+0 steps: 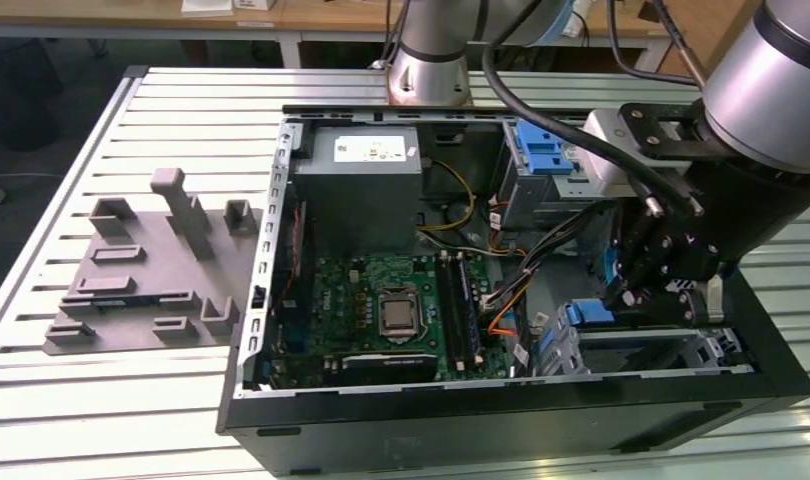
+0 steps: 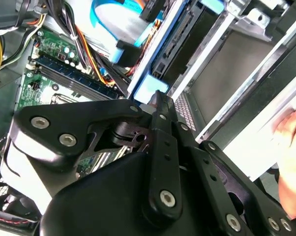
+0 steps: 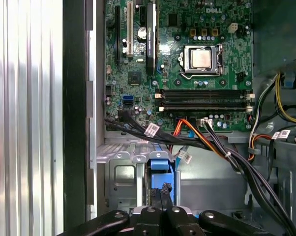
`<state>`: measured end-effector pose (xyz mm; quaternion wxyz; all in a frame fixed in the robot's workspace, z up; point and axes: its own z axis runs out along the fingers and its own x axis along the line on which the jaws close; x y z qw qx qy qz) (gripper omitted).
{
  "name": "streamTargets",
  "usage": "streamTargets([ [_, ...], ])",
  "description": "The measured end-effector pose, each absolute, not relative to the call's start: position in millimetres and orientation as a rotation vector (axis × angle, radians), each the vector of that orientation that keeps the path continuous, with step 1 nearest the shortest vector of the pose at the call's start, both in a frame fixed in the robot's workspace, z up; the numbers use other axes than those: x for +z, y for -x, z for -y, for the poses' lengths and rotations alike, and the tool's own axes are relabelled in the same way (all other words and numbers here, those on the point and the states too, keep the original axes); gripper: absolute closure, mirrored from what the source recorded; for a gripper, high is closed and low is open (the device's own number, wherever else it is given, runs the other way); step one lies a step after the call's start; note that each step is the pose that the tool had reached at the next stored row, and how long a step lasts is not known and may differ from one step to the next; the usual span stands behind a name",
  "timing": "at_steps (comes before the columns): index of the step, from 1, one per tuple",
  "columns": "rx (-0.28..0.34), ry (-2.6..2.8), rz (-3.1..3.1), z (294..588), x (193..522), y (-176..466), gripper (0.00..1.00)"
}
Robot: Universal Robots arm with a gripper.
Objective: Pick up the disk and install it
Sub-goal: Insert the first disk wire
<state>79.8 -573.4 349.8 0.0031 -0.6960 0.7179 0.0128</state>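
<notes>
The disk [image 1: 591,312] stands on edge in the metal drive cage [image 1: 672,350] at the front corner of the open computer case, on the exterior view's right. Its blue end [image 3: 159,162] sticks up out of the cage slot, and its blue tab [image 2: 149,88] lies just past my fingers. My gripper [image 1: 628,300] reaches down into the case over it. The fingers [image 3: 163,196] are together, and their tips [image 2: 158,98] touch the disk's blue end rather than clasp it.
Inside the case lie the green motherboard [image 1: 392,300], a grey power-supply box [image 1: 365,185], a second cage with a blue latch [image 1: 545,155] and loose cables [image 3: 207,137] beside the disk. A grey fixture plate [image 1: 152,270] lies outside on the slatted table. A hand [image 2: 291,162] is blurred near the case.
</notes>
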Motion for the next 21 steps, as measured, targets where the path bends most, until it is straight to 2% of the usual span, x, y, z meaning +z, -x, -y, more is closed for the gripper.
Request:
streamTargets([
  [21,0.04,2.182,-2.251,573,365,-84,0.89],
])
